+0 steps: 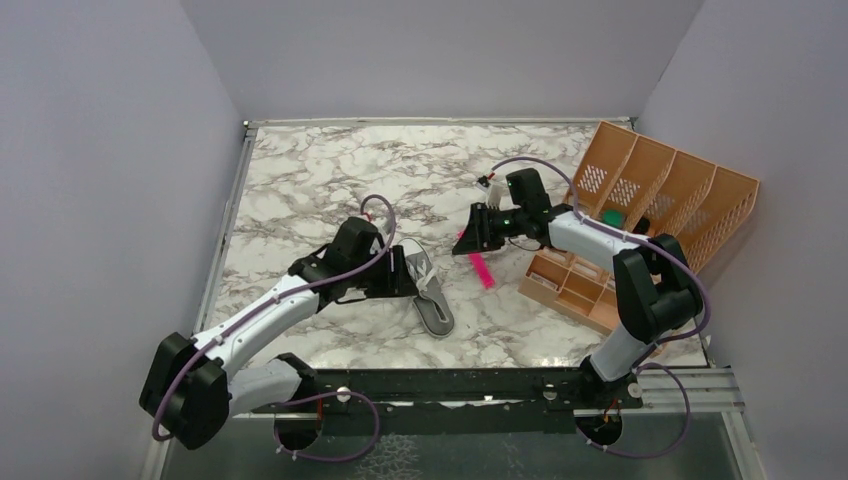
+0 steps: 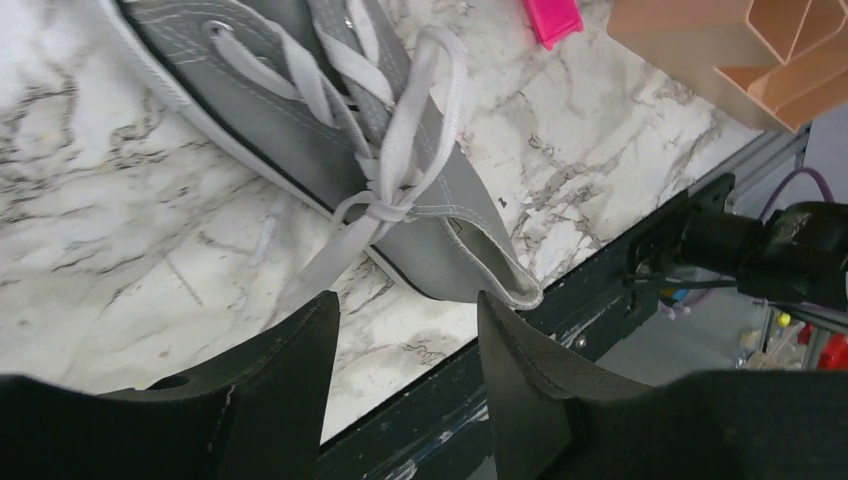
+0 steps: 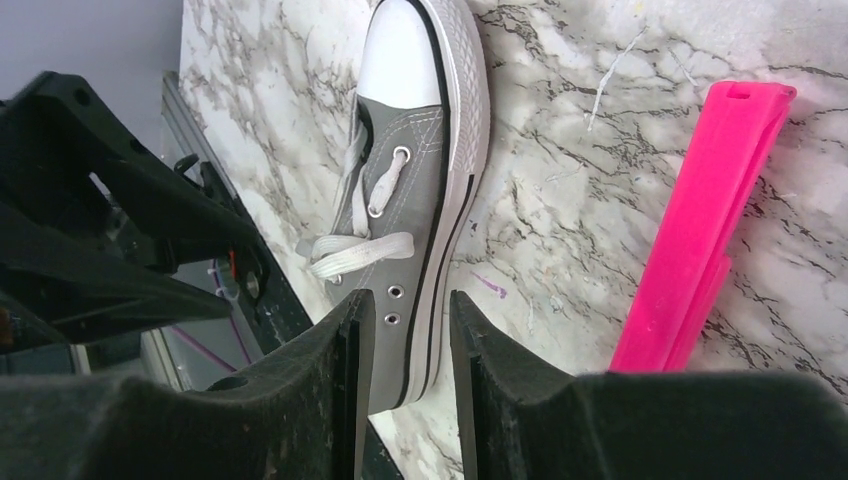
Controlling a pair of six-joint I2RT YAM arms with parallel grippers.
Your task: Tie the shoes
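The sneaker [image 1: 435,310] lies by the tabletop's near edge, its laces [image 2: 415,110] loosely knotted. My left jaws hang apart over the knot; my right jaws, narrowly apart, hold nothing. Next, I think, each pinches a lace end.

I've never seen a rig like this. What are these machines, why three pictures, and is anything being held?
Two robot arms are bolted to a marble table. One picture looks down from above; the other two come from a camera on each wrist, so the dark shapes at the bottom are that arm's own fingers. On the table are a grey sneaker with white laces, a pink bar and an orange organizer. The left gripper and right gripper are both open and hold nothing.
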